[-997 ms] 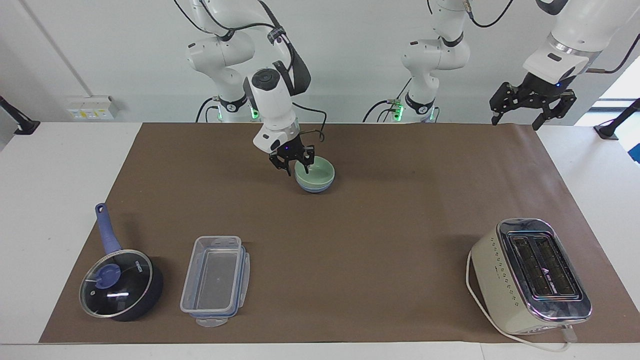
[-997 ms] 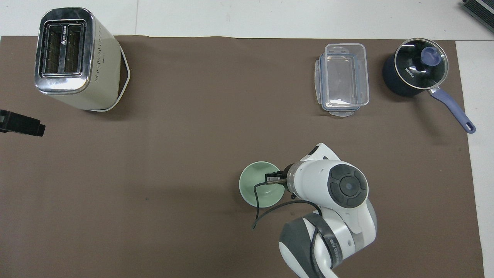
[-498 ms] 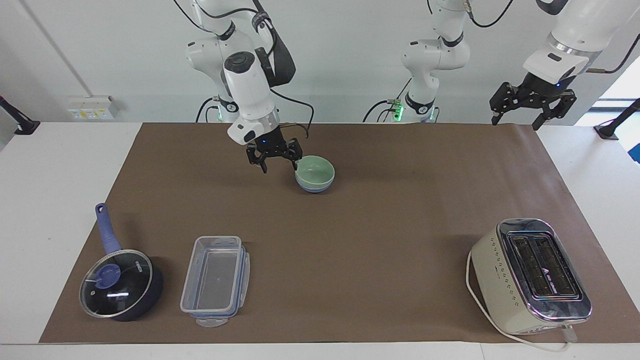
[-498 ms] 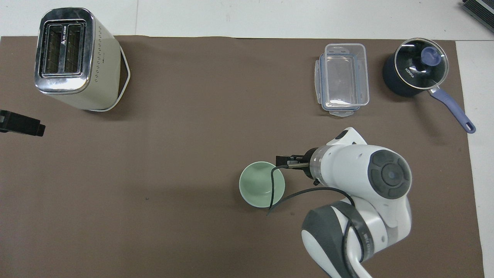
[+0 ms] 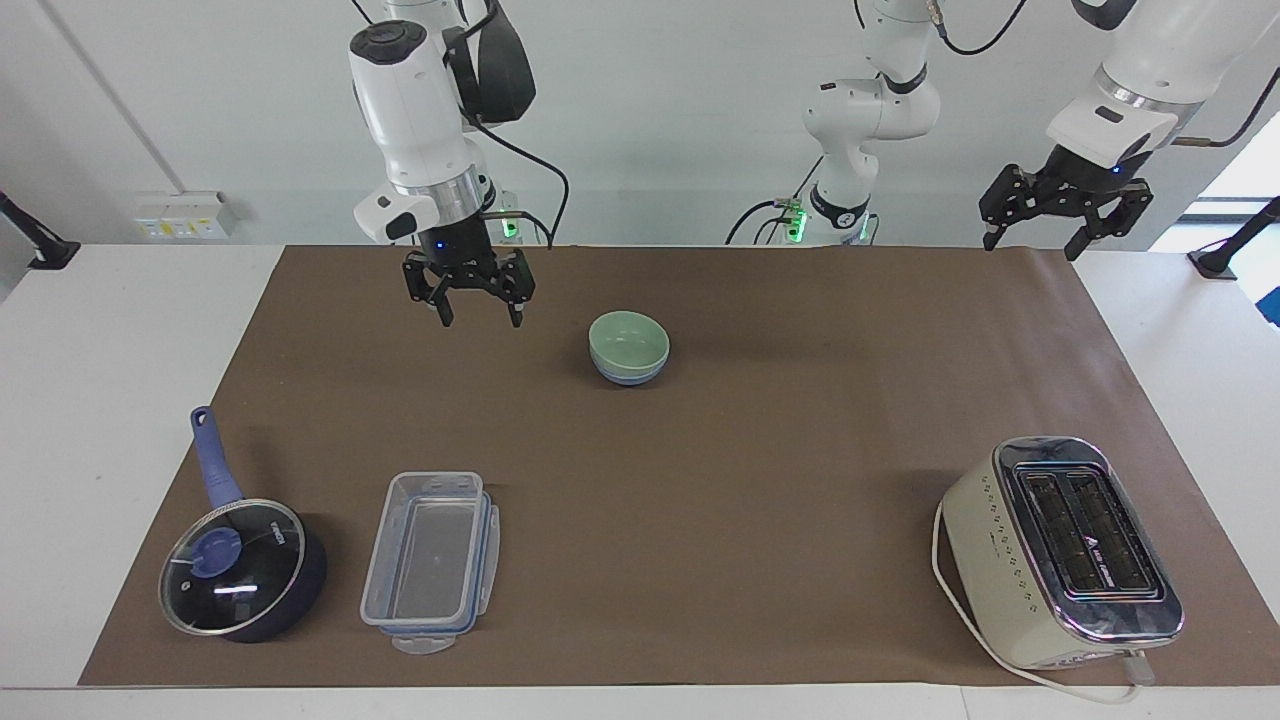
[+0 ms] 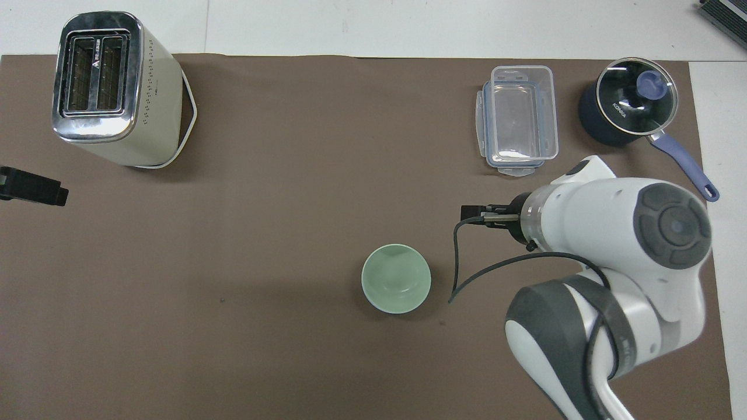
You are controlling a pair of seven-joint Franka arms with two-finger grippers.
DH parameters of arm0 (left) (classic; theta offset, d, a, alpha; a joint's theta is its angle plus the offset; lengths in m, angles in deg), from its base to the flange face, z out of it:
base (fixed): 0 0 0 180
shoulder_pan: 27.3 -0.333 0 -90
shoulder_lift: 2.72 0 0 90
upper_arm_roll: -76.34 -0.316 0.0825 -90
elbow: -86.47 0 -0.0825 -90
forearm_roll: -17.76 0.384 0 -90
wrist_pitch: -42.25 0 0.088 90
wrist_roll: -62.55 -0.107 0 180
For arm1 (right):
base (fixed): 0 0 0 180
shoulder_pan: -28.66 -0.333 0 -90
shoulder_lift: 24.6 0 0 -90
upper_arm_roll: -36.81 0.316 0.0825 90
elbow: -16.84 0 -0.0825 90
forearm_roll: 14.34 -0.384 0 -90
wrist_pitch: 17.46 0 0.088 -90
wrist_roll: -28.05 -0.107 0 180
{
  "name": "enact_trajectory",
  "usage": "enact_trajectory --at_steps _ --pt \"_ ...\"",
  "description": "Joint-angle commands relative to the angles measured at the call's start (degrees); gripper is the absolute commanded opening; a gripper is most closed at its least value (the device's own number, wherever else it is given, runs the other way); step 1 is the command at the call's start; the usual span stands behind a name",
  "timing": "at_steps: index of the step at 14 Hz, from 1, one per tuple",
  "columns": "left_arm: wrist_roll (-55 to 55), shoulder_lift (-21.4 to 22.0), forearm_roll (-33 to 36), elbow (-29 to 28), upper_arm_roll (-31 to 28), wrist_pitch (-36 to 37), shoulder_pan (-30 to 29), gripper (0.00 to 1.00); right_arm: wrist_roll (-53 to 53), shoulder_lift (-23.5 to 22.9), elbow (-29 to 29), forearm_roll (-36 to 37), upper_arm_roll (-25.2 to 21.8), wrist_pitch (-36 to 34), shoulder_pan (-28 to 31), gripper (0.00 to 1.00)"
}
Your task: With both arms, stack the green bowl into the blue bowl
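Facing view
Green bowl [image 5: 628,342]: centre of frame, slightly above middle; nested inside blue bowl.
Blue bowl [image 5: 628,375]: visible only as a band under the green rim; resting on brown mat [image 5: 700,480].
Right gripper [image 5: 478,318]: upper left of centre, raised over mat, clear of both bowls; fingers spread, grasping nothing.
Left gripper [image 5: 1030,243]: upper right corner, raised over mat edge, waiting; fingers spread, grasping nothing.
Saucepan [image 5: 240,565]: lower left, lid on.
Clear container [image 5: 430,560]: lower left, just beside saucepan.
Toaster [image 5: 1065,550]: lower right.

Overhead view
Green bowl [image 6: 396,278]: centre, below middle; blue bowl hidden beneath.
Right gripper [image 6: 484,214]: right of centre, mostly hidden under its wrist; apart from bowl.
Left gripper [image 6: 32,186]: left edge, only partly in frame.
Toaster [image 6: 111,87]: upper left.
Clear container [image 6: 519,119]: upper right.
Saucepan [image 6: 633,108]: upper right corner.
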Motion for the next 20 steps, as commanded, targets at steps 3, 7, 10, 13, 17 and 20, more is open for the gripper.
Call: enact_trajectory --at_steps 3,7,10,13,17,20 --pt "0.4 0.3 1.1 0.5 0.4 1.0 -0.4 1.0 0.1 -0.3 10.4 1.3 0.4 -11.1 2.2 1.0" --pt "0.4 0.3 1.0 0.4 0.4 1.0 -0.4 1.0 -0.3 -0.2 16.1 1.1 -0.1 -17.4 4.1 1.0" --pt "0.4 0.3 1.1 0.4 0.4 1.0 -0.4 1.0 -0.2 -0.2 19.6 1.1 -0.6 -21.7 6.7 1.0" --pt "0.4 0.3 1.1 0.4 0.4 1.0 -0.4 1.0 -0.1 1.2 20.7 1.1 -3.2 -23.8 6.9 1.0" --pt "0.5 0.3 1.1 0.4 0.4 1.0 -0.4 1.0 1.4 2.7 20.7 1.3 -8.5 -26.5 6.9 1.0" --pt "0.5 0.3 1.1 0.4 0.4 1.0 -0.4 1.0 6.8 3.2 20.1 2.1 -9.8 -29.1 6.9 1.0"
